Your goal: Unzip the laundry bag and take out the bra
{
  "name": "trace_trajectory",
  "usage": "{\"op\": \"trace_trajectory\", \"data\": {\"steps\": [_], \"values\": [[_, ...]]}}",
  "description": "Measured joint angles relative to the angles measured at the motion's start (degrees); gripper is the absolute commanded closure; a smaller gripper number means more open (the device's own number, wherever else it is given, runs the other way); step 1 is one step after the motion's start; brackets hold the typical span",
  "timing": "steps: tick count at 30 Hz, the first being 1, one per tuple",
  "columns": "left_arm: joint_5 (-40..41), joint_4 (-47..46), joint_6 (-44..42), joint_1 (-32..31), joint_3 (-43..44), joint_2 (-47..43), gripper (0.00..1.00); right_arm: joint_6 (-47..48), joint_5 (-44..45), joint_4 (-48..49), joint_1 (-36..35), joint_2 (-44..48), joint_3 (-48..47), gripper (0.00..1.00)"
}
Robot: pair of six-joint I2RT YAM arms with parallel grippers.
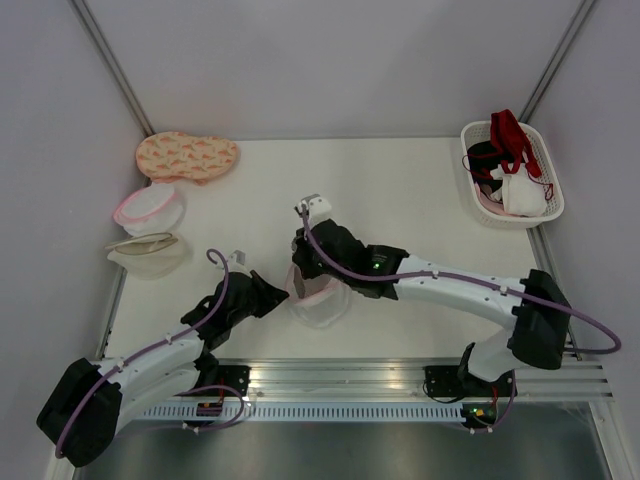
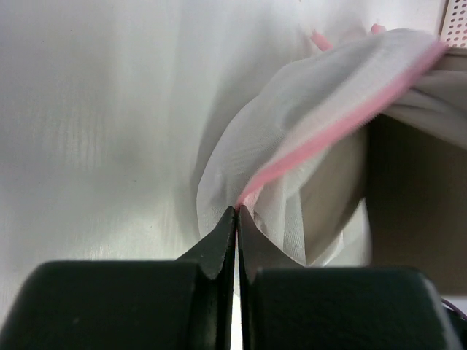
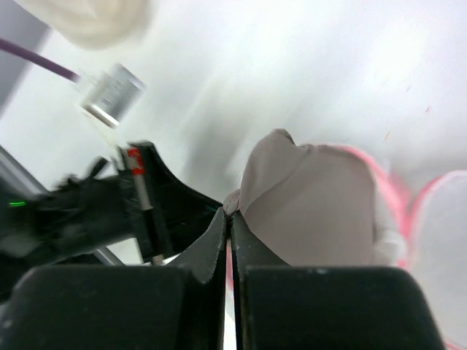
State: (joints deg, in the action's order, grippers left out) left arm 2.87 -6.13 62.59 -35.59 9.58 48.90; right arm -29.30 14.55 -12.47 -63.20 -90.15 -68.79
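**A:** The laundry bag (image 1: 322,306) sits at 6 o'clock on the bench (image 1: 400,190), close to the near edge. The left tool (image 2: 236,211) has closed to nothing on the bag's pink rim and mesh. The right tool (image 3: 226,215) is clamped just as tight on an edge of the taupe bra (image 3: 314,211), which shows in the bag's mouth.

**B:** So where does this go wrong?

**A:** I see 3 risks. Both grips are thin nips at the very tips, so either fabric could slide free under a pull. If the left side lets go, the whole bag probably drags along with the bra. A strap or hook could also catch on the zipper rim, though I can't see either one.

**B:** Give me the count.

**A:** 1 bag in play, 1 bra and 2 tools. At 10 o'clock there are 2 spare mesh bags, a pink-rimmed bag (image 1: 150,207) and a beige-rimmed bag (image 1: 148,252), plus 1 peach patterned piece (image 1: 187,156). At 2 o'clock there is 1 white basket (image 1: 545,162) holding red, black and white garments, too tangled to count.
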Motion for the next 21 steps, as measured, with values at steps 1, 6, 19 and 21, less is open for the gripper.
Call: {"op": "trace_trajectory", "data": {"steps": [1, 6, 19, 21], "values": [[-0.02, 0.0, 0.0, 0.0, -0.07, -0.02, 0.98, 0.39, 0.76, 0.42, 0.22, 2.03, 0.0, 1.0], [-0.42, -0.13, 0.0, 0.0, -0.22, 0.0, 0.98, 1.97, 1.57, 3.69, 3.5, 11.78, -0.81, 1.0], [-0.48, 0.87, -0.02, 0.0, 0.39, -0.11, 0.98, 3.04, 4.85, 10.97, 12.68, 18.14, -4.37, 0.99], [-0.48, 1.55, -0.02, 0.0, 0.57, -0.57, 0.98, 4.61, 8.13, 9.53, 13.07, 18.21, -6.69, 0.99]]}}
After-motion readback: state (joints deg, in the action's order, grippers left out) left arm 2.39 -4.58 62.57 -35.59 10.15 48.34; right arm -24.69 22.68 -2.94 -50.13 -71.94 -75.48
